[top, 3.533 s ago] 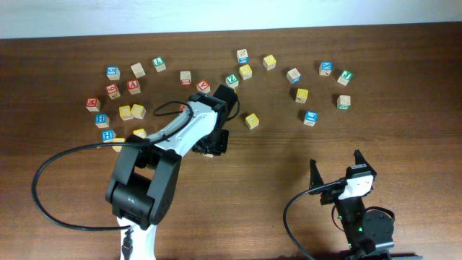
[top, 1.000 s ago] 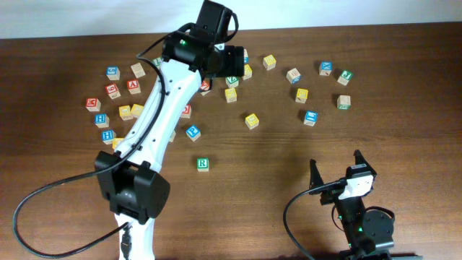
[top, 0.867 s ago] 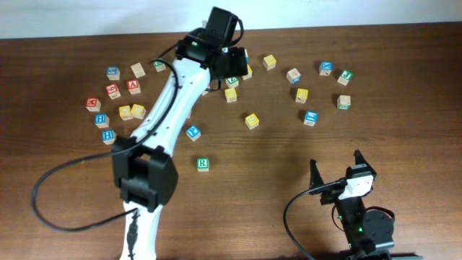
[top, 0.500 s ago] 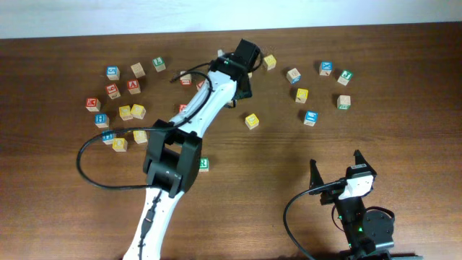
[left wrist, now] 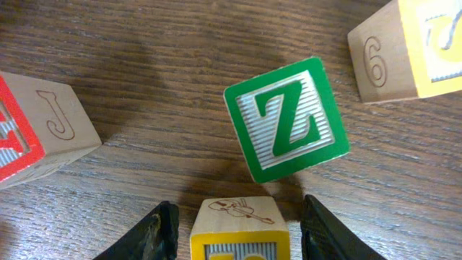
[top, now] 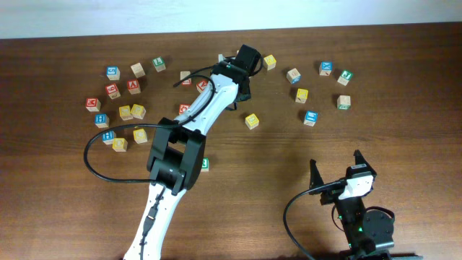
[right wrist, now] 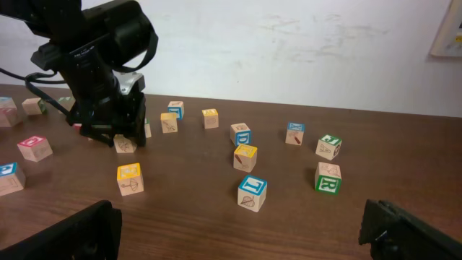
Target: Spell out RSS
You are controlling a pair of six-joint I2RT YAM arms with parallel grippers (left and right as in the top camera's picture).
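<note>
Squarely between the spread fingers (left wrist: 160, 232) of the left gripper (left wrist: 238, 218) sits a yellow cube (left wrist: 240, 230), letter cut off, around the middle of the table's far half, Z cube (left wrist: 286, 119) just beyond.

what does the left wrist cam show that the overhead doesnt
Only the left wrist view: the left gripper with its fingers open on either side of a yellow-rimmed cube whose letter is cut off, a green Z cube just beyond it, and a J engraved on the side of a red-rimmed cube.

Only the overhead view: the whole spread of cubes, the green R cube half hidden by the left arm, and the right gripper open and apart from the cubes.

Both: the wooden table and lettered cubes.
</note>
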